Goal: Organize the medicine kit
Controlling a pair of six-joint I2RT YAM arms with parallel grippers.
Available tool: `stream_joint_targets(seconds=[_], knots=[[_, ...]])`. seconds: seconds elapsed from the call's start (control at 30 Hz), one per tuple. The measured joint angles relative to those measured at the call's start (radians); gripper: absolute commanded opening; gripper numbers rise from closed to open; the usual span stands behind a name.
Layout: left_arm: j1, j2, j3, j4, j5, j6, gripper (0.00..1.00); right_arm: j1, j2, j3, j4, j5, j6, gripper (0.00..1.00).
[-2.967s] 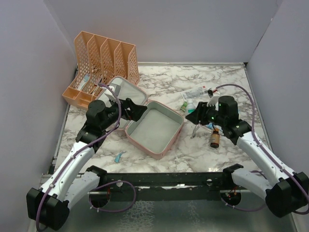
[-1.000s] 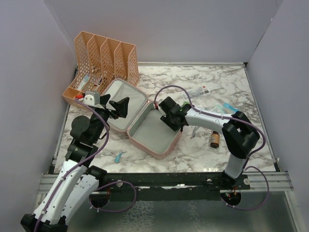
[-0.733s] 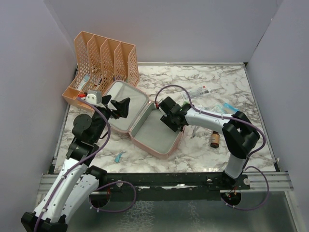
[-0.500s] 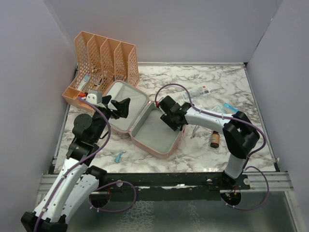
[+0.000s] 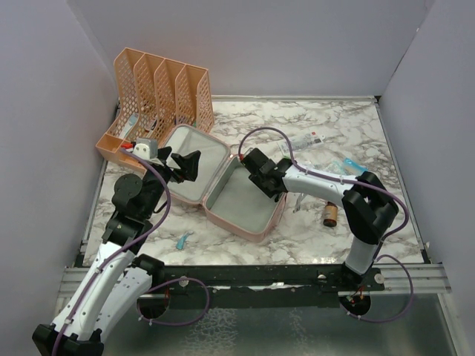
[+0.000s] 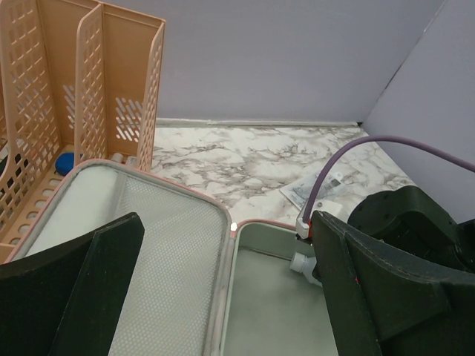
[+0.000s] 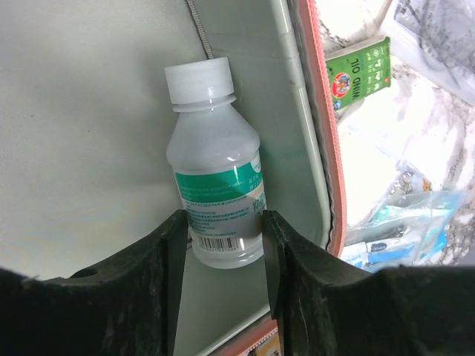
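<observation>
Our right fingers (image 7: 167, 259) clasp a clear white-capped plastic bottle (image 7: 215, 178) inside the open pink soft-shell medicine kit (image 5: 237, 226). Our left fingers (image 6: 104, 267) gape wide, empty. A brown bottle (image 5: 330, 214) and sachets (image 5: 303, 140) lie unpacked on the bench (image 5: 349, 126).

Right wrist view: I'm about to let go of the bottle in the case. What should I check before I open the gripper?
1. Bottle gripped by the right gripper: ok, both fingers hug its lower half.
2. Bottle inside the case: ok, it is over the lining, close to the wall.
3. Bottle resting on the lining: cannot tell from this angle.
4. Lid open and laid back: ok.
5. Left gripper away from the drop spot: ok, it is open above the lid.
6. Everything packed: not ok, the brown bottle and the green sachet lie outside the case.
</observation>
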Motion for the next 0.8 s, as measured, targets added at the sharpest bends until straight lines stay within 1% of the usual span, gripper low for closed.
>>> stream_joint_targets(seconds=[0.23,0.43,0.53,0.67,0.8], knots=[[0.0,0.002,0.0,-0.001,0.0,0.0,0.99,0.0,-0.002,0.0,-0.008,0.04,0.007,0.52],[0.0,0.006,0.0,-0.001,0.0,0.0,0.99,0.0,-0.025,0.003,-0.041,0.043,0.041,0.53],[0.0,0.009,0.0,-0.003,0.0,0.0,0.99,0.0,-0.072,0.003,-0.047,0.042,0.077,0.53],[0.0,0.01,0.0,-0.007,0.0,0.0,0.99,0.0,-0.178,0.004,-0.047,0.055,0.17,0.53],[0.0,0.012,0.0,-0.008,0.001,0.0,0.99,0.0,-0.3,-0.013,-0.035,0.104,0.28,0.61]])
